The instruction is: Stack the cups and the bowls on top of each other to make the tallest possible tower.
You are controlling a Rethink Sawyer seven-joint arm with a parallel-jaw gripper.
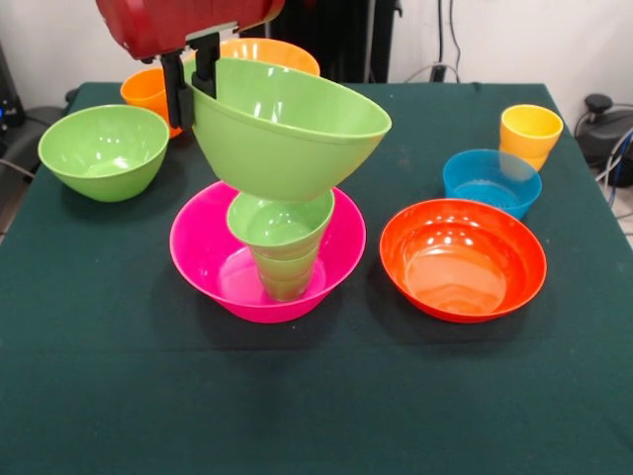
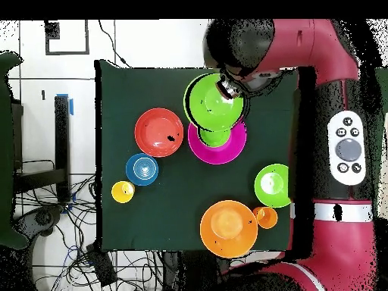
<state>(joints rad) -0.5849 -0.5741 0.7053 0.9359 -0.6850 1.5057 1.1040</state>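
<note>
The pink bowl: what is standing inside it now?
Inside the pink bowl stand green cups nested one in another. The gripper holds a large light green bowl, tilted, above them. The bottom cup's base shows just above the pink rim.

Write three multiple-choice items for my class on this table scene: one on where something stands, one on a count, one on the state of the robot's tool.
1. Where does the yellow cup stand?
A. inside the pink bowl
B. just behind the blue bowl
C. inside the red-orange bowl

2. How many large light green bowls are in view?
A. one
B. two
C. four

3. What is the tool doing?
A. hanging open over bare cloth
B. gripping a light green bowl by its rim
C. holding the blue bowl

Answers:
1 B: the yellow cup sits on the cloth right behind the blue bowl.
2 B: one light green bowl rests on the table; the other, the held green bowl, hangs tilted over the green pieces in the pink bowl.
3 B: its fingers pinch that bowl's rim.
</note>
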